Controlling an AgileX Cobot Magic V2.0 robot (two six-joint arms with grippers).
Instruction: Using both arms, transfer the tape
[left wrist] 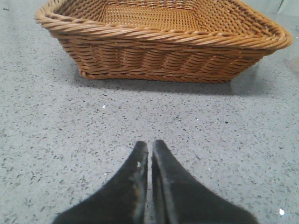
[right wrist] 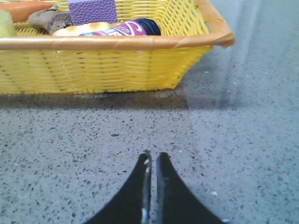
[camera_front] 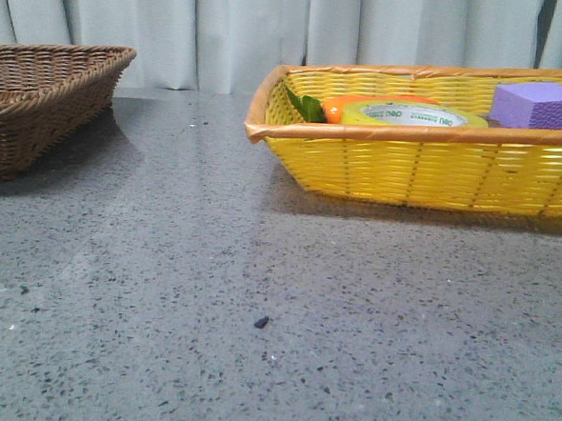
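Note:
The tape (camera_front: 416, 115), a wide yellow roll with a white core printed in green, lies flat in the yellow basket (camera_front: 408, 166) at the right of the front view. An orange carrot (camera_front: 349, 107) lies behind it and a purple foam block (camera_front: 541, 105) to its right. Neither gripper shows in the front view. My left gripper (left wrist: 150, 143) is shut and empty over the bare table, facing the brown wicker basket (left wrist: 159, 56). My right gripper (right wrist: 153, 155) is shut and empty over the table, short of the yellow basket (right wrist: 107, 70).
The brown wicker basket (camera_front: 40, 100) stands at the far left and holds nothing that I can see. In the right wrist view the yellow basket also holds a bottle with a pink label (right wrist: 128, 29) and a brownish lump (right wrist: 46, 19). Grey speckled table (camera_front: 257, 295) lies between the baskets.

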